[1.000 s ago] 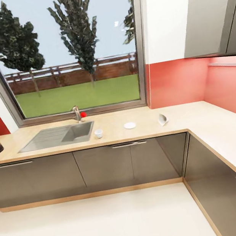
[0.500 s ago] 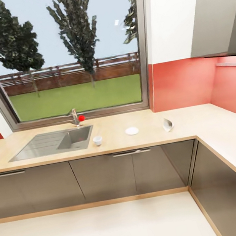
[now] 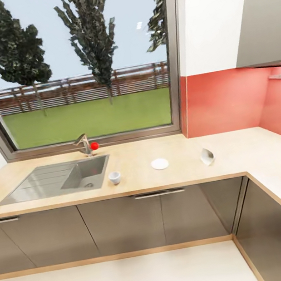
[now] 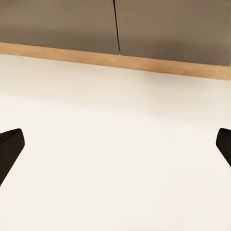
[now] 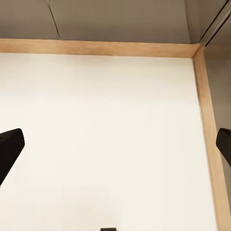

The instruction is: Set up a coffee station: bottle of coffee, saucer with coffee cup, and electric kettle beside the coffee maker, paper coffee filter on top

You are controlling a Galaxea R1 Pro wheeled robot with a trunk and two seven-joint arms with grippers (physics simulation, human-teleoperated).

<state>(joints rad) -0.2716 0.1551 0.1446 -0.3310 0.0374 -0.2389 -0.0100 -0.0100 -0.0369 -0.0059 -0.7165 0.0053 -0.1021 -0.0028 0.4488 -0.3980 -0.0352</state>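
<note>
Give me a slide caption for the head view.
Countertop under a window: sink, coffee cup, saucer and paper filter in a row.

Head camera faces the window (image 3: 81,63) from well back, looking down over the countertop (image 3: 165,175); both wrist cameras look down, nearer the floor (image 4: 115,144); all share the grey cabinet fronts (image 3: 123,224).

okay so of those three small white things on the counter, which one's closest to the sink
The coffee cup: it stands right beside the sink; the saucer and paper filter lie farther right.
</note>
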